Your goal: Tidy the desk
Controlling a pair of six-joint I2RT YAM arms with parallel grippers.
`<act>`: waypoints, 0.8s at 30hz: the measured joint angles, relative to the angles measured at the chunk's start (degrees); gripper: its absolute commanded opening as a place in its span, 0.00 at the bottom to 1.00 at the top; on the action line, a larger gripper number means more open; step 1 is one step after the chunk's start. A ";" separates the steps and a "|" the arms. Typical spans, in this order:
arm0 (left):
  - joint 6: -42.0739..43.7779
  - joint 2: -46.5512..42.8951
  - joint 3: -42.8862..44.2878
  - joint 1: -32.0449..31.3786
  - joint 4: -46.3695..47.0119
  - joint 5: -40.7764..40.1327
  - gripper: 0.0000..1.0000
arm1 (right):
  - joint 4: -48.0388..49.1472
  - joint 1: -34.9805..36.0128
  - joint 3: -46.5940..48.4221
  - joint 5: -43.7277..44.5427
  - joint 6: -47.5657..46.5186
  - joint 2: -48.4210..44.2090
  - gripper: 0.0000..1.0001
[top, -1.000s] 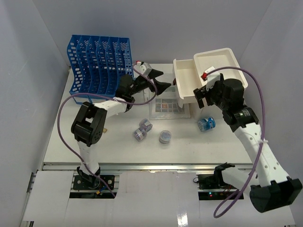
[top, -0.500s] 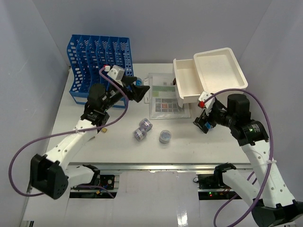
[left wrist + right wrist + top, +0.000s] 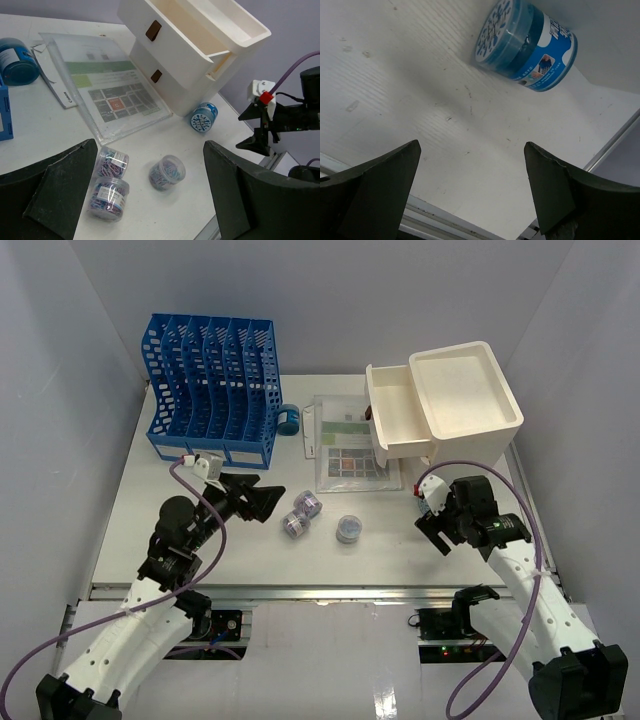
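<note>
**A:** What has changed just now?

**B:** Both arms have pulled back toward the near edge of the counter. The left claw hangs wide open and empty just left of the clip jars. The right claw, also spread wide and holding nothing, hovers over the blue tub.

**A:** Meaning?

**B:** Probably a fresh pick. The tub and clip jars lie loose, and the drawer stands open.
</note>
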 measured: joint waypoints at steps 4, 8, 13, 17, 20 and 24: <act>-2.01 0.12 -1.74 0.03 0.06 -0.08 0.98 | 7.13 -0.02 -2.16 4.22 1.99 3.02 0.90; -3.32 1.49 -2.66 0.03 0.03 0.36 0.98 | 12.65 -0.03 -3.42 4.86 4.96 5.93 0.90; -4.01 1.38 -3.84 0.03 0.12 1.17 0.98 | 20.36 -0.01 -6.03 6.20 8.76 7.58 0.90; -4.10 0.93 -4.16 0.03 0.43 1.48 0.98 | 25.74 -0.03 -8.89 8.26 11.23 8.13 0.90; -4.19 0.87 -4.47 0.03 0.85 1.70 0.98 | 28.73 -0.03 -10.41 9.39 12.85 8.66 0.90; -4.28 1.02 -4.96 0.03 1.51 1.97 0.98 | 31.55 -0.12 -10.72 10.27 14.63 9.67 0.91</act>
